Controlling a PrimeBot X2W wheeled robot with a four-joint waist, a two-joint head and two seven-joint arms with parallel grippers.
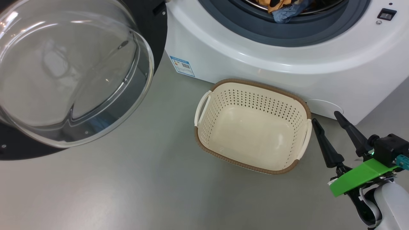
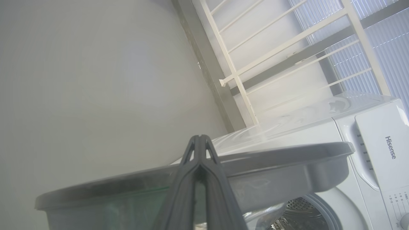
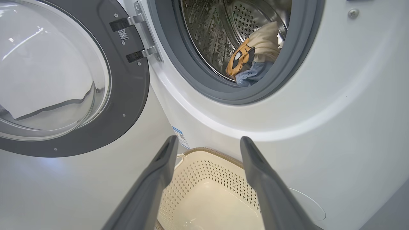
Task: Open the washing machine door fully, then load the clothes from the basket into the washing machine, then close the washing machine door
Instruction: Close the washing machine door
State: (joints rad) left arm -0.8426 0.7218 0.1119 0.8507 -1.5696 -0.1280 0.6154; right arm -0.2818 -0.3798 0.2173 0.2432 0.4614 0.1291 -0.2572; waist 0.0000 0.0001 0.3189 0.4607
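Two long dark fingers of the right gripper [image 1: 326, 117] rise at the lower right of the head view, spread wide with nothing between them, just beside the small cream plastic basket [image 1: 255, 99] with perforated sides and a brown woven-look rim. That basket stands on the grey floor [image 1: 127, 185] just in front of the big white front-loading washing machine [image 1: 271, 60], and nothing lies in it. Small soft clothes [image 3: 252, 57] in cream, orange and light blue sit at the front of the steel perforated drum [image 3: 207, 28]; the blue piece reaches the drum's lip beside the grey-blue rubber gasket [image 1: 287, 33]. At the left, the large round washing machine door [image 1: 70, 73], a glossy black rim around a bulging clear glass bowl, stands swung wide open. In the left wrist view the left gripper [image 2: 199, 138] has its fingers pressed together, holding nothing, pointing across the door's grey edge; whether it touches the door cannot be told.

Loading looks finished, so the step in hand appears to be closing the door. That likely calls for the left arm to push the door round on its hinge until it latches, with the blue piece kept clear of the gasket and the right gripper out of the door's path.
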